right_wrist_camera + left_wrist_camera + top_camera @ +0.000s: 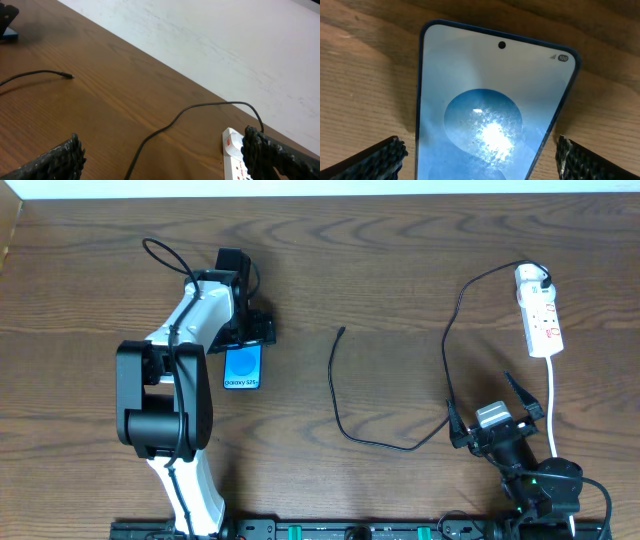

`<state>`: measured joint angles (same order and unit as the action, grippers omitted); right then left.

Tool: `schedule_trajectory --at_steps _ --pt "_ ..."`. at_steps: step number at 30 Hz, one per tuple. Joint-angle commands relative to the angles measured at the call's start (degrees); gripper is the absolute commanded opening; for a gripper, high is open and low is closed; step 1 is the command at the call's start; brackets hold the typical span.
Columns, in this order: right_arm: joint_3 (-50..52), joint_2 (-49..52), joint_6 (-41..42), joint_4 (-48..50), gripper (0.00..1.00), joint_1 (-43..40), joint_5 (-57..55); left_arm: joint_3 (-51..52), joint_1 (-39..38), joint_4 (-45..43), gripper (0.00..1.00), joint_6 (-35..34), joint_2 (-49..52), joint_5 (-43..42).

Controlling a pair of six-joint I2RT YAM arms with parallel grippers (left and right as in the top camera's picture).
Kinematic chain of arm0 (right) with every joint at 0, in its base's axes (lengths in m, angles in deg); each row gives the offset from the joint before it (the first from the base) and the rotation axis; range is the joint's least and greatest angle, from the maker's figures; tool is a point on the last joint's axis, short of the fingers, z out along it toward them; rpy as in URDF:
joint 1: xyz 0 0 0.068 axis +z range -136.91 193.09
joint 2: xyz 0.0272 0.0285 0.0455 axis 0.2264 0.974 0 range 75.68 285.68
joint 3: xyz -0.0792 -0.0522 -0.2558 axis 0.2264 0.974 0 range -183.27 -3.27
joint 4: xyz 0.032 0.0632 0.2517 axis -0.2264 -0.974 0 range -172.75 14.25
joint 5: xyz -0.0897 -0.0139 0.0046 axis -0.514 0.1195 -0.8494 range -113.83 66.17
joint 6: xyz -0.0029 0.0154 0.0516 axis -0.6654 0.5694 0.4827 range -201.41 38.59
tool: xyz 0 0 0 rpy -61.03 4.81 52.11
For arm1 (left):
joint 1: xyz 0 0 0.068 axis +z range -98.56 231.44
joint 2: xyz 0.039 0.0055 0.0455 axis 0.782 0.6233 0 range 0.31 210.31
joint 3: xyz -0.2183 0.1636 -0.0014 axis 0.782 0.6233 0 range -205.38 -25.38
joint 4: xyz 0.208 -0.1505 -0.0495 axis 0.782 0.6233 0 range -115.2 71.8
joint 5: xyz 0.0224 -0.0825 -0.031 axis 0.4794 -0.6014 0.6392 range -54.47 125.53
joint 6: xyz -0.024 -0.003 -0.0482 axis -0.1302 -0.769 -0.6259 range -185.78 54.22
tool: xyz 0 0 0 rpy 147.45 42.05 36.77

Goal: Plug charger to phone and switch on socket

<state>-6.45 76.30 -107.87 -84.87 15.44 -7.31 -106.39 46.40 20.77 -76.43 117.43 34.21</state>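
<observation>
The phone [242, 370] lies flat on the table, blue screen up. My left gripper [247, 338] hangs over its far end, open. In the left wrist view the phone [490, 100] lies between the two fingers of that gripper [480, 165], with a gap on each side. The charger cable [345, 425] curves across the table, and its free plug tip [342, 331] lies right of the phone. The socket [540, 320] lies at the far right with the charger's black plug in its far end. My right gripper [488, 402] is open and empty, near the cable; its wrist view shows the cable [165, 125], the tip [70, 76] and the socket [232, 150].
The socket's white cord [553, 410] runs down past the right arm toward the front edge. The wooden table [400, 260] ends at a white wall strip at the back. The left arm's body [165, 400] stands left of the phone.
</observation>
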Motion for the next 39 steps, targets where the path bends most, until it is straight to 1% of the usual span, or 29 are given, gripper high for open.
schedule_trajectory --at_steps 1,11,15,17,21,27,39 --pt "0.3 -0.3 -0.2 0.1 0.99 0.3 0.1 0.3 0.5 0.0 0.98 1.9 2.0 0.7" --pt "0.3 -0.3 -0.2 0.1 0.99 0.3 0.1 0.3 0.8 0.0 0.98 2.1 2.9 -0.1" --pt "0.3 -0.3 -0.2 0.1 0.99 0.3 0.1 0.3 0.8 0.4 1.0 2.1 2.9 -4.3" --pt "0.3 -0.3 -0.2 0.1 0.99 0.3 0.1 0.3 0.8 0.8 0.98 2.1 2.9 -5.6" --pt "0.3 -0.3 -0.2 0.1 0.99 0.3 0.1 0.3 0.8 1.2 0.96 2.6 2.9 -5.7" --pt "0.3 -0.3 -0.2 0.1 0.99 0.3 0.1 0.3 0.8 0.9 0.96 6.0 3.0 -5.7" --pt "0.3 -0.3 -0.2 0.1 0.99 0.3 0.1 1.9 0.8 -0.1 0.96 5.9 3.0 -5.5"
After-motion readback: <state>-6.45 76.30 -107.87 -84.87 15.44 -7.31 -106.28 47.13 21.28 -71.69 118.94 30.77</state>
